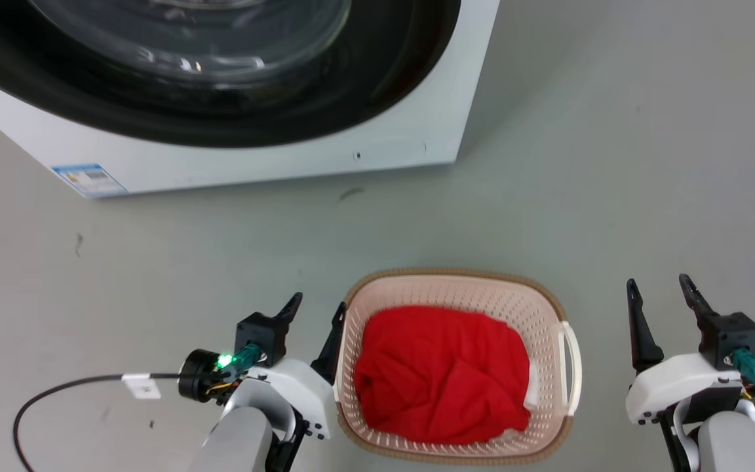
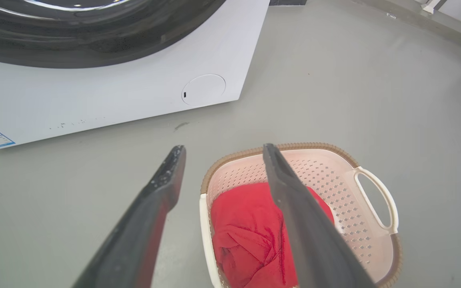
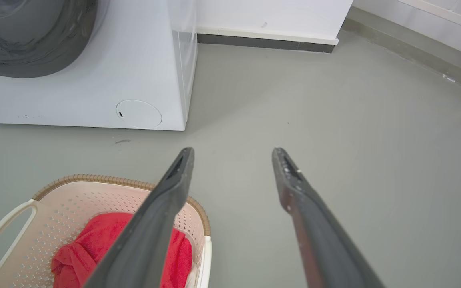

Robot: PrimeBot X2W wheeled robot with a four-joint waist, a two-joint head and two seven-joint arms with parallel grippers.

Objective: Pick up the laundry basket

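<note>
The laundry basket (image 1: pixel 538 314) stands on the grey floor, cream-pink and perforated, with a brown rim and white side handles (image 1: pixel 571 367). A red cloth (image 1: pixel 440 373) lies bunched inside it. My left gripper (image 1: pixel 317 309) is open at the basket's left side. In the left wrist view its fingers (image 2: pixel 223 149) frame the basket's (image 2: pixel 334 188) left rim, with one finger in front of the red cloth (image 2: pixel 246 236). My right gripper (image 1: pixel 658 283) is open to the right of the basket and apart from it. In the right wrist view (image 3: pixel 233 151), the basket (image 3: pixel 94 196) sits at the lower left.
A white washing machine (image 1: pixel 272 160) with a dark round door stands beyond the basket. A black cable (image 1: pixel 56 390) loops on the floor at the left. A wall with a dark baseboard (image 3: pixel 266 40) runs at the far side. Bare floor (image 1: pixel 613 164) stretches to the right.
</note>
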